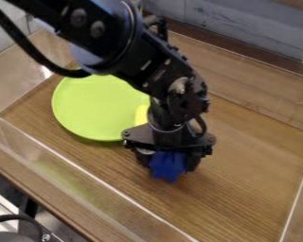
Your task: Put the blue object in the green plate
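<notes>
mostly hidden, deep-blue blocky blue object point(167, 166)

Lab bench, clear-walled wooden table point(261, 142)

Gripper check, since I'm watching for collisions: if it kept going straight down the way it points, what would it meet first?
The gripper points steeply down with the blue object held between its fingers, so probably the table.

I count: blue object point(167, 166) x1 | green plate point(91, 109) x1 | gripper point(169, 159) x1 | wooden surface point(249, 170) x1
</notes>
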